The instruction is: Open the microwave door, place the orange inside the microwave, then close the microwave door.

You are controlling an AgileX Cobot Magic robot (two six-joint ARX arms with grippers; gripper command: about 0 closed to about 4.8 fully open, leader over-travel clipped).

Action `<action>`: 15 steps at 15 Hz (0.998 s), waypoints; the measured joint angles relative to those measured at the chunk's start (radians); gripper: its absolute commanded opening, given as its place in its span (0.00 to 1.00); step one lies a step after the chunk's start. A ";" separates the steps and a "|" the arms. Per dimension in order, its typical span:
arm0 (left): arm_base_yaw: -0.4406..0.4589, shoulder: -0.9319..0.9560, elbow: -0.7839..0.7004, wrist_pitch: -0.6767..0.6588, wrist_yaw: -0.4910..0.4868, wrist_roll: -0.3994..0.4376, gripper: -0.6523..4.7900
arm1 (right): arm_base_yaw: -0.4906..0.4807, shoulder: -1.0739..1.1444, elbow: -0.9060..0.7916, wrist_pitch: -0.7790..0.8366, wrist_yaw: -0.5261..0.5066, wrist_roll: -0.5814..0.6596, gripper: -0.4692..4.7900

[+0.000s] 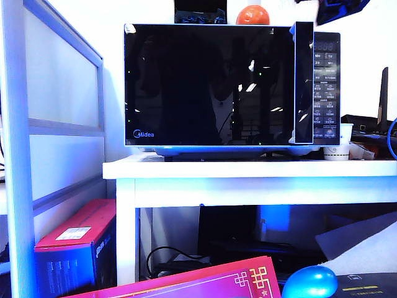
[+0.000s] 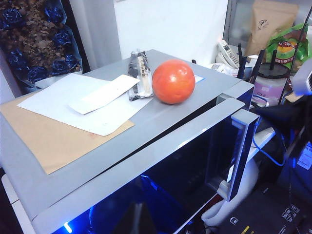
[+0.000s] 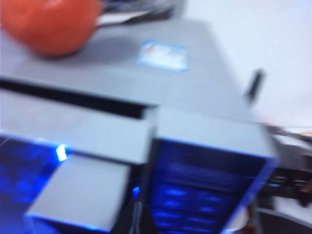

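White "Midea" lettering stands at the lower left corner of the microwave door (image 1: 211, 84).

The microwave door (image 1: 211, 84) was glossy black glass mirroring the room, the microwave (image 2: 161, 109) top matt grey metal strewn with white and brown paper (image 2: 73, 105), the orange (image 2: 173, 81) smooth and shiny, the surface (image 1: 248, 169) matt white.

orange (image 1: 252, 15) on top of microwave (image 1: 231, 87), papers (image 2: 85, 100) beside it, microwave on table (image 1: 248, 169)
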 measured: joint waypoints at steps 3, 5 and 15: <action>0.000 0.002 0.000 -0.001 0.000 0.000 0.11 | -0.006 0.020 0.000 -0.021 -0.059 0.000 0.13; 0.000 0.003 0.000 -0.002 0.000 0.000 0.11 | -0.013 0.017 0.000 -0.026 -0.128 0.001 0.13; -0.004 0.171 0.000 0.219 0.019 -0.023 0.11 | 0.001 -0.102 0.004 0.009 -0.159 0.001 0.13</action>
